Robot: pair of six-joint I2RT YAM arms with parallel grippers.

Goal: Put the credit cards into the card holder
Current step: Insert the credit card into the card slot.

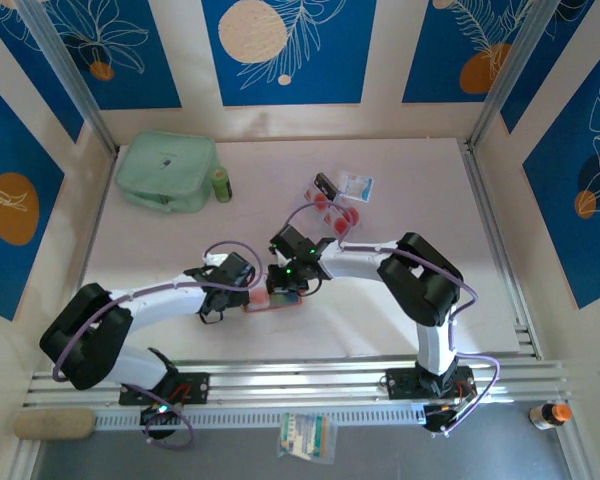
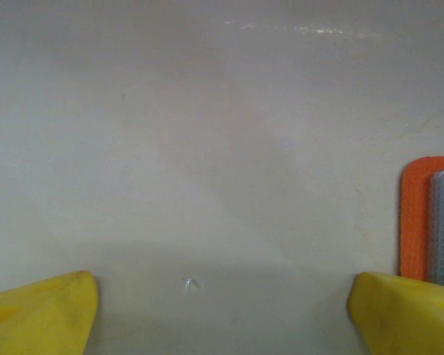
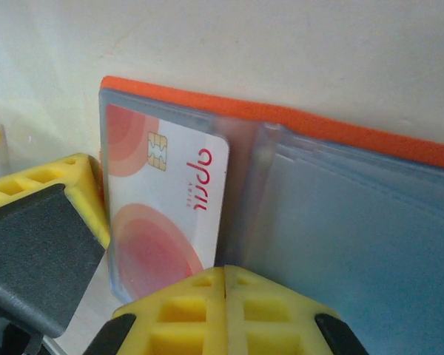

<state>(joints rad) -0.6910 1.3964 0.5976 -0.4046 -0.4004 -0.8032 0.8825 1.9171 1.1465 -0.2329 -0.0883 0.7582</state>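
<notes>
Near the middle of the desk's near edge, the orange holder (image 1: 271,303) lies open and flat with its clear pockets facing up. The left end effector (image 2: 222,310) hovers low just beside it on the left, fingers spread wide and holding nothing. The right end effector (image 3: 226,310) is pressed shut at the near end of a card (image 3: 166,200) lying in one clear pocket; I can't tell whether the tips nip the card.

The card looks light, stiff and slick, best taken by a short edge. The holder looks soft and light, so I'd expect it to slide or fold unless pinned at its border.

Farther back, right of centre, more cards (image 1: 332,205) lie loose beside a small packet (image 1: 357,185). Toward the far left corner sit a mint pouch (image 1: 167,172) and a green bottle (image 1: 221,185), side by side and not in the way.
</notes>
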